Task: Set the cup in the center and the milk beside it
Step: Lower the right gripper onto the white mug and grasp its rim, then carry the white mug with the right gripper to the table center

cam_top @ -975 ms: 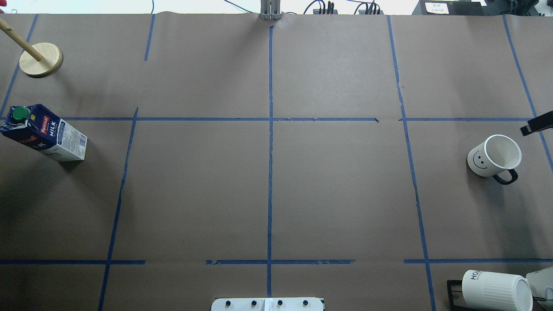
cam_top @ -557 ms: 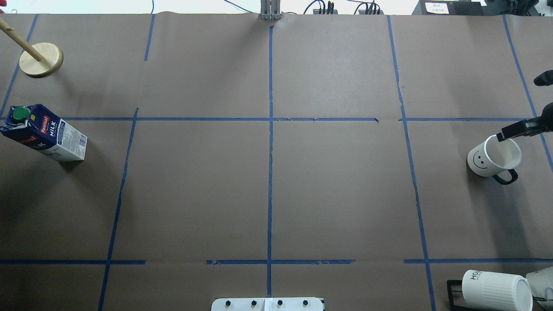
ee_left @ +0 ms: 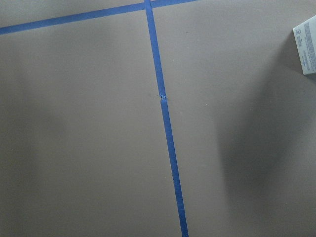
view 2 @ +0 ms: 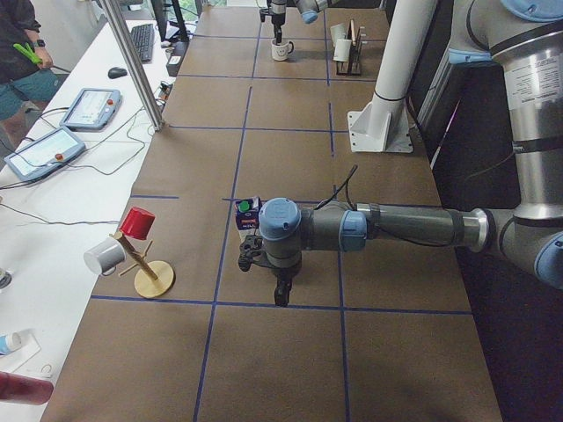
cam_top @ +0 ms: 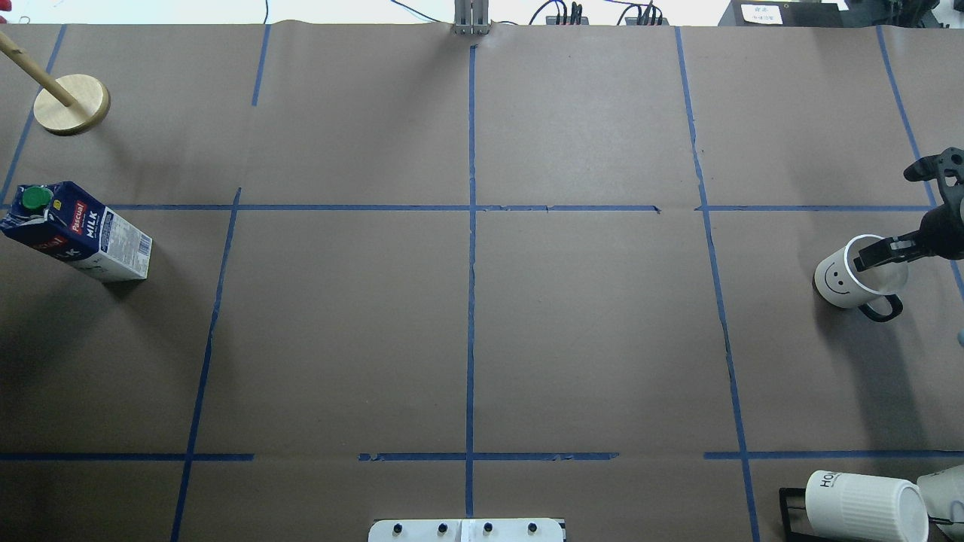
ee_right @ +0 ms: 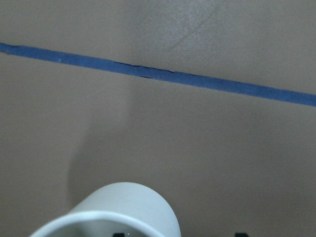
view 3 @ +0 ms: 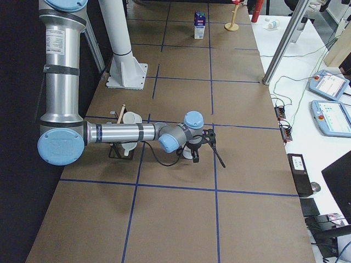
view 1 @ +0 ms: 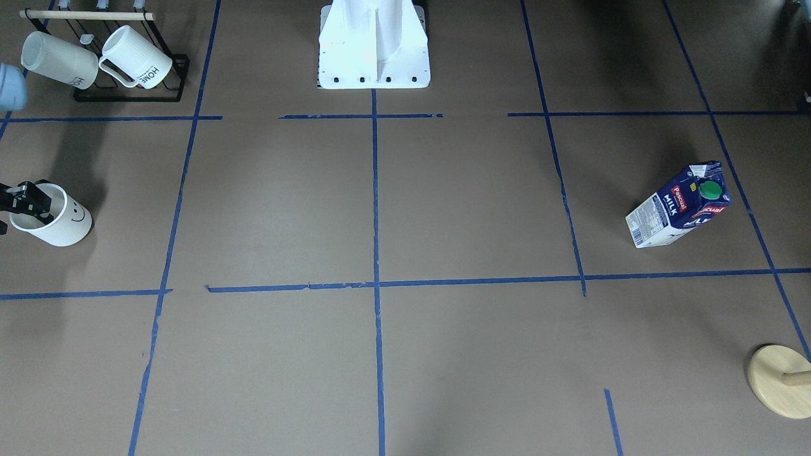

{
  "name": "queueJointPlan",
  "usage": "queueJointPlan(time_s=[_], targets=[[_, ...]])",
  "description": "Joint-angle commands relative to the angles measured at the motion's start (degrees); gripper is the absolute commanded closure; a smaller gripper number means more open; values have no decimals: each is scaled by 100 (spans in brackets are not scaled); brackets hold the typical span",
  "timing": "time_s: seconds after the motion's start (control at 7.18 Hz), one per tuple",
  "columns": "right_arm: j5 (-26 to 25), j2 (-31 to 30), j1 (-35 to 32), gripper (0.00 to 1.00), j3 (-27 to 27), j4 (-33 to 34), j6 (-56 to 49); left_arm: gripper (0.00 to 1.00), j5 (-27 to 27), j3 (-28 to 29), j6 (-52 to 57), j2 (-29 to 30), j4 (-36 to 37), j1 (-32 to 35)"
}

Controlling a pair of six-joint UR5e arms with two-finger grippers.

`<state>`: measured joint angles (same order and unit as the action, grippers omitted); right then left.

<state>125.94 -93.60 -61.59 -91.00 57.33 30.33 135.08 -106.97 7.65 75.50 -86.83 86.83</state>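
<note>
Standing upright far from the center [view 1: 376,285] in the front-facing view, the cup [view 1: 54,217] shows its smiley face, and one dark finger of the right claw [view 1: 25,197] dips inside its rim. The milk [view 1: 679,206] stands on the opposite side of the center, equally far out.

From overhead, the right claw [cam_top: 900,226] is spread: one finger [cam_top: 877,252] reaches into the cup [cam_top: 855,275], the other [cam_top: 932,164] hangs well outside it. The milk [cam_top: 79,232] sits by the left edge of the picture, far from the center [cam_top: 471,208].

In the left side view, the near arm holds the left claw [view 2: 273,280] just beside the milk [view 2: 248,214]; I cannot tell its state from here.

In the right side view, the right claw [view 3: 204,145] partly hides the cup [view 3: 189,152].

The left wrist view catches only a carton corner [ee_left: 306,44].

The right wrist view shows the cup's rim [ee_right: 106,215], probably between the fingers.
</note>
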Motion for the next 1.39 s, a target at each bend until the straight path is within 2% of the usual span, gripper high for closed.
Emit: queueJointPlan(time_s=[0.0,0.28,0.42,0.56,0.7,0.84,0.98,1.25], targets=[[62,8,7,99,-40,-3,8,0,1,0,0,0,-18,0],[89,69,7,100,-364,58,8,0,1,-9,0,0,-18,0],[193,244,16,100,-627,424,164,0,1,-9,0,0,-18,0],[194,977,16,100,-899,1455,566,0,1,-9,0,0,-18,0],[142,1906,216,100,-928,2396,1058,0,1,-17,0,0,-27,0],[-93,2707,784,100,-859,2893,1785,0,10,-35,0,0,-27,0],[-522,3307,1207,100,-615,3063,2218,0,10,-52,0,0,-27,0],[-884,4599,1815,100,551,3100,3106,0,10,-61,0,17,-27,0]])
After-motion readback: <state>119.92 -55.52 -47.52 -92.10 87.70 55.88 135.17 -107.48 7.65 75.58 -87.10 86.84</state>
